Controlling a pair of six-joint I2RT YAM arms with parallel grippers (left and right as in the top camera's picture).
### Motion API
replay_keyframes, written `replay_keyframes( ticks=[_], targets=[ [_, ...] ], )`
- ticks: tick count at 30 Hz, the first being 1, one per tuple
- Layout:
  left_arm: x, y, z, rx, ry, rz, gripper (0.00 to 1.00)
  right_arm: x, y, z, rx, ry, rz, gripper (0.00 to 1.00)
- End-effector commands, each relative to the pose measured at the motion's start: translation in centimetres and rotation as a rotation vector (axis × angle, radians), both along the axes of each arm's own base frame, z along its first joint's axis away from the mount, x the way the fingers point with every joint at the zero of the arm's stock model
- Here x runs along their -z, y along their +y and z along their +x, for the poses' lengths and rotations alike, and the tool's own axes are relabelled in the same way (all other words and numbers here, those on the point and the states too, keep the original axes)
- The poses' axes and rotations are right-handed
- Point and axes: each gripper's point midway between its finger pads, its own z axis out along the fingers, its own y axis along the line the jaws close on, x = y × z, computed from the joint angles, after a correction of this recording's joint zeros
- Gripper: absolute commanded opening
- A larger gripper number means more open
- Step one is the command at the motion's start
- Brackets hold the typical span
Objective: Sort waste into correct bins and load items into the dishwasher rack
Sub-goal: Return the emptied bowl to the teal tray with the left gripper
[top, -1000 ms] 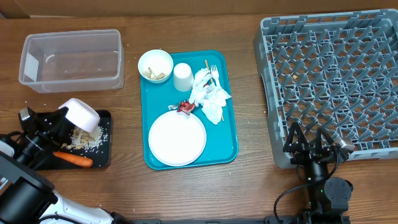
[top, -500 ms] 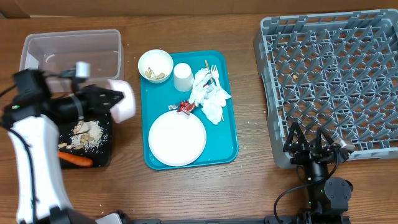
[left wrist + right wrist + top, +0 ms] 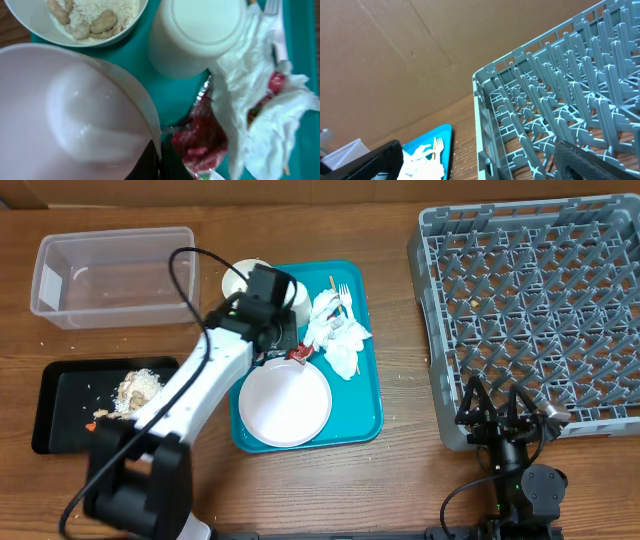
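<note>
My left gripper (image 3: 159, 161) is shut on the rim of a pale pink bowl (image 3: 75, 115), which looks empty. It hangs over the teal tray (image 3: 365, 420), and my left gripper (image 3: 268, 328) hides the pink bowl from overhead. Below it lie a white bowl of food scraps (image 3: 85, 20), a white cup (image 3: 200, 35), a red wrapper (image 3: 200, 142) and crumpled napkins (image 3: 270, 100). A white plate (image 3: 285, 405), fork (image 3: 344, 295) and wooden stick (image 3: 333, 285) also lie on the tray. Rice (image 3: 140, 388) and a bit of carrot (image 3: 97, 418) sit in the black tray (image 3: 60, 395). My right gripper (image 3: 497, 412) stands open at the grey rack's (image 3: 540, 300) front edge.
The clear tub (image 3: 115, 275) stands at the back left with nothing visible in it. My left arm (image 3: 190, 395) stretches diagonally from the front left across the black tray's right end. The right wrist view shows the rack's corner (image 3: 485, 100) and bare wood beside it.
My left arm has swung right from the black tray to above the teal tray, carrying the pink bowl. Rice and carrot stay in the black tray. The right arm has not moved.
</note>
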Motion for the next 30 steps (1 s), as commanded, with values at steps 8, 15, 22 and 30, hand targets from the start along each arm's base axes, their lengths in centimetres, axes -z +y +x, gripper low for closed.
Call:
replay_keyframes(
  ticks=[8,15,22,30],
  targets=[
    [2.8,0.0,1.5,0.037,-0.012,0.108,0.56,0.2,-0.2,0.0,0.012,-0.005,-0.006,1.0],
    [-4.7,2.6,5.3,-0.046,-0.104,0.158,0.9,0.2,-0.2,0.0,0.012,-0.005,-0.006,1.0],
    [-10.8,3.3,7.9,-0.001,-0.146,-0.076,0.77,0.2,-0.2,0.0,0.012,-0.005,-0.006,1.0],
    [-5.8,3.6,9.7,0.026,-0.006,-0.014,0.85,0.2,-0.2,0.0,0.012,-0.005,-0.006,1.0]
  ],
)
